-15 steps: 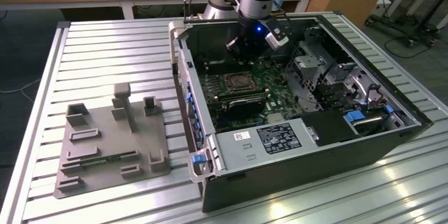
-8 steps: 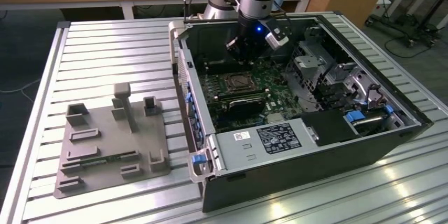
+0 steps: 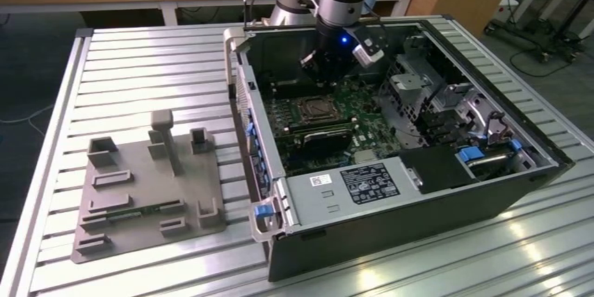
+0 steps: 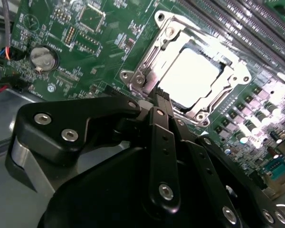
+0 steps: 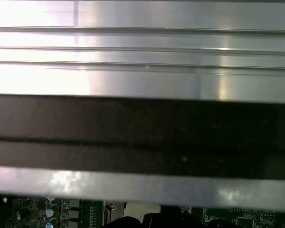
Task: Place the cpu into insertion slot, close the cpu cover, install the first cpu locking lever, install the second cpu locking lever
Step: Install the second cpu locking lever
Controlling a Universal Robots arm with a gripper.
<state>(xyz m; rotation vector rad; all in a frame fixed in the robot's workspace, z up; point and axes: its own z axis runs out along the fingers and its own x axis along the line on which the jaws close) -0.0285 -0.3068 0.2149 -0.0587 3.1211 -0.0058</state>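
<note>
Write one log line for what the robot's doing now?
gripper beside insertion slot | cpu seated | cpu cover closed

Your cpu [image 4: 189,80] sits flat in the insertion slot [image 4: 164,28], its pale metal top washed bright by glare in the second wrist view. The cpu cover [image 4: 237,83], a silver frame with a square window, lies closed around it, chip showing through the cut-out. In the exterior view you see the socket [image 3: 318,110] on the green motherboard inside the open computer case.
</note>
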